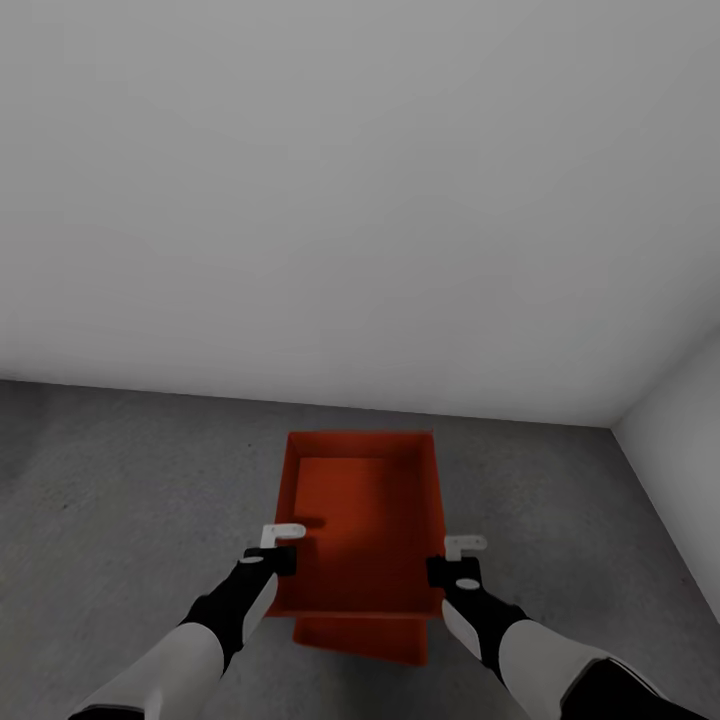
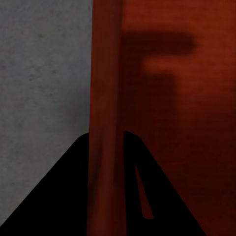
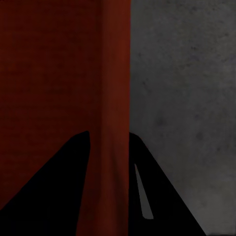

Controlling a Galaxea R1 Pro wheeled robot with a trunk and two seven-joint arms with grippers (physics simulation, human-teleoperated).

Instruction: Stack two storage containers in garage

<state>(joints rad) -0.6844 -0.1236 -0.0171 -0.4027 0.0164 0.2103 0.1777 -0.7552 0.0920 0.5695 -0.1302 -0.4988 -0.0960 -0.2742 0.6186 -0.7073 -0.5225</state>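
We faced a plain white wall [image 1: 360,190] in the garage, with a second white wall [image 1: 680,470] meeting it at the corner on our right. Below them spread the dark grey speckled concrete floor [image 1: 130,480].

In the head view we held a red-orange storage container [image 1: 365,520] in front of us, one gripper on each long side wall. Under its near edge a second red-orange storage container [image 1: 360,640] showed as a strip, lying lower and nearly covered by the upper one. We could not tell whether the two were touching or whether the upper one hung just above the lower.

Our left gripper [image 1: 278,545] sat at the upper container's left wall, near its near corner. In the left wrist view that wall [image 2: 104,123] ran straight between the two dark fingers [image 2: 59,196], one finger inside the bin and one outside over the floor, so the gripper was clamped on the wall. A dark shadow of the gripper lay on the bin's inner bottom [image 2: 187,98].

Our right gripper [image 1: 462,555] sat at the opposite wall, level with the left one. In the right wrist view the red wall [image 3: 115,98] likewise passed between its fingers [image 3: 162,196], and it was closed on that wall too, with grey floor on the outer side.
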